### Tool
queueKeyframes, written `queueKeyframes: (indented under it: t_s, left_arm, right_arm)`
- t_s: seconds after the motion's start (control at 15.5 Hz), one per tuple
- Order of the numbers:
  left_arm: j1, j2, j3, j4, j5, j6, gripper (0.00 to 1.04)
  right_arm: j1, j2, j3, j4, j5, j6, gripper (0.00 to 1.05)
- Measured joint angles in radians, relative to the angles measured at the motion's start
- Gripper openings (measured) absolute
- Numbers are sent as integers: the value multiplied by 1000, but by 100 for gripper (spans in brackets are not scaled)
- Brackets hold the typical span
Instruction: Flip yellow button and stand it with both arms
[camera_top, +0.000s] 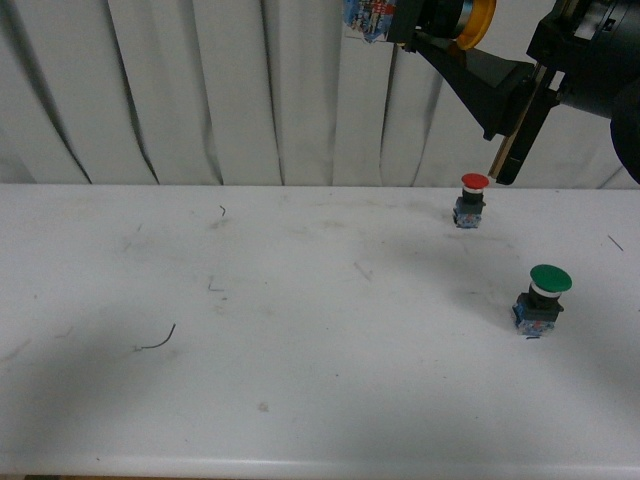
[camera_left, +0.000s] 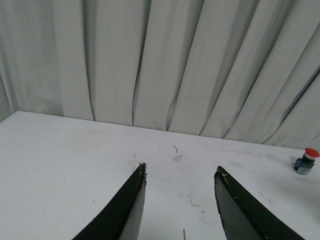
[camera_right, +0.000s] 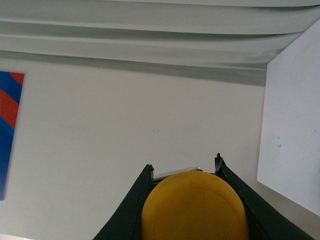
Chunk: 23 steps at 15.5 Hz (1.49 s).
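A thin curled wire scrap (camera_top: 158, 340) lies on the left part of the white table (camera_top: 300, 400). The left gripper (camera_left: 181, 169) hovers over the table, its jaws apart with nothing between them. Further right, high in front of the pleated curtain (camera_top: 200, 90), the right gripper (camera_top: 430, 40) has its jaws clamped on the yellow button (camera_top: 478, 22), held on its side well above the table, its cap facing the wrist camera. Below it the red-capped button (camera_top: 472, 198) stands upright. The green-capped button (camera_top: 543, 295) stands nearer and further right.
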Motion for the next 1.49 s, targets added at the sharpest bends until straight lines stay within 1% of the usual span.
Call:
queueKeyframes:
  t_s: [0.06, 0.13, 0.19, 0.32, 0.45, 0.71, 1.16, 1.23, 1.29, 1.49]
  left_arm:
    - [-25, -47, -46, -20, -20, 98, 25]
    - [-34, -63, -59, -26, -32, 110, 19]
    - [-63, -79, -69, -32, -72, 117, 14]
    - [-82, -89, -75, -32, -88, 122, 10]
    - [-108, -112, -83, -39, -101, 130, 3]
    - [-116, -152, -100, -53, -99, 141, 2]
    - [-111, -349, -171, -183, -109, 141, 2]
    - [-111, -368, -176, -195, -109, 141, 2]
    - [-111, -372, -203, -152, -109, 141, 2]
    - [-111, -418, -205, -213, -109, 141, 2]
  right_arm:
    - [4, 0, 5, -2, -3, 0, 35]
    - [9, 0, 5, -2, -3, 0, 35]
    - [8, 0, 5, -1, -3, 0, 35]
    - [9, 0, 6, -1, -3, 0, 35]
    - [9, -1, 6, -1, -3, 0, 35]
    - [14, -1, 7, 0, -2, 0, 35]
    - [24, -2, 7, 0, 9, 0, 35]
    - [27, -2, 7, 0, 9, -1, 35]
    - [29, -2, 7, 0, 9, -1, 35]
    - [33, -2, 7, 0, 9, -2, 35]
